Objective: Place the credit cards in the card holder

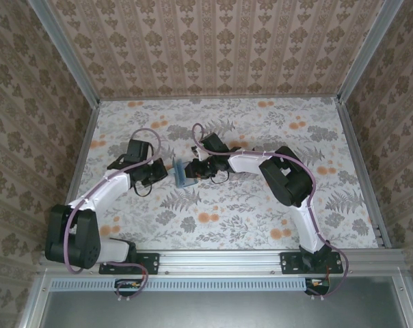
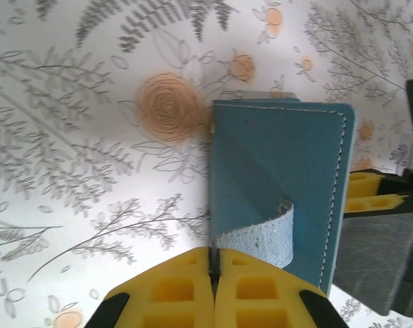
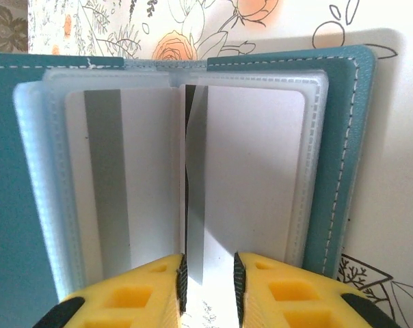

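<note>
The teal card holder (image 1: 184,175) is held upright and open between both grippers. My left gripper (image 2: 214,268) is shut on a curled teal flap (image 2: 261,236) of the card holder (image 2: 288,157), at the holder's left side in the top view (image 1: 164,171). My right gripper (image 3: 208,287) faces the open card holder (image 3: 343,150), whose clear sleeves hold a pale credit card with a grey stripe (image 3: 107,184) and another pale card (image 3: 261,178). A dark grey stripe runs down this other card beside the fold. The jaws stand apart.
A floral cloth (image 1: 220,219) covers the table, with patterned walls on three sides and metal rails (image 1: 362,178) along the edges. The right gripper's yellow finger (image 2: 370,195) shows just right of the holder in the left wrist view. Both arms meet at the table's middle.
</note>
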{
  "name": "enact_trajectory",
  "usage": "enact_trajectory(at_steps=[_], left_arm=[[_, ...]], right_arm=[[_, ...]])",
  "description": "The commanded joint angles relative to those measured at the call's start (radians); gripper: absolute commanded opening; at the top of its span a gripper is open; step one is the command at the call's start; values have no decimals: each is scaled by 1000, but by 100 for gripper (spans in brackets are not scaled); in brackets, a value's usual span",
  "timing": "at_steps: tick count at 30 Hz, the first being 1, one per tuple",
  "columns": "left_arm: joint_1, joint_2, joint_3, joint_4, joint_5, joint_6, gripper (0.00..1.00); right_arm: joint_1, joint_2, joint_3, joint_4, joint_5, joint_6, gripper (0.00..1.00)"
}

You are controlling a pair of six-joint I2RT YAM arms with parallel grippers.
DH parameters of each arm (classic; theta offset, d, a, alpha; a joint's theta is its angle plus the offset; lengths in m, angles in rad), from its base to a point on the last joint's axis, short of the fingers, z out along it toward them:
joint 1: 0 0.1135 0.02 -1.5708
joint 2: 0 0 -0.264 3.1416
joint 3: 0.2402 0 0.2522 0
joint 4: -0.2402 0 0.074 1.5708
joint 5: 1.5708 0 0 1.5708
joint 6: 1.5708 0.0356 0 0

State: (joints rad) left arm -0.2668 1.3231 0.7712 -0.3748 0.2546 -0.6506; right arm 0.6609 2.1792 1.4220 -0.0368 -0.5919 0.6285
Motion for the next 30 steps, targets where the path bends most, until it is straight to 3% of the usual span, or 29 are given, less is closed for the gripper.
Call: enact_trajectory(at_steps=[1,12,17,23,30], left_arm=[[29,-19,-40,-43,-17,22,0],[117,64,-59,-130,-135,79,0],[119,178,14,-200,-178,121,20],[120,110,101,-274,-235,142,33],[123,-12,212,-369,-269,149,36]], right_arm=[[2,-12,22,-64,15,-18,29],[4,-35,29,-83,22,-38,31],[17,-11,48,-127,41,-60,32],[25,-2,53,-168,80,-83,32],[26,12,67,-185,85,-89,32]])
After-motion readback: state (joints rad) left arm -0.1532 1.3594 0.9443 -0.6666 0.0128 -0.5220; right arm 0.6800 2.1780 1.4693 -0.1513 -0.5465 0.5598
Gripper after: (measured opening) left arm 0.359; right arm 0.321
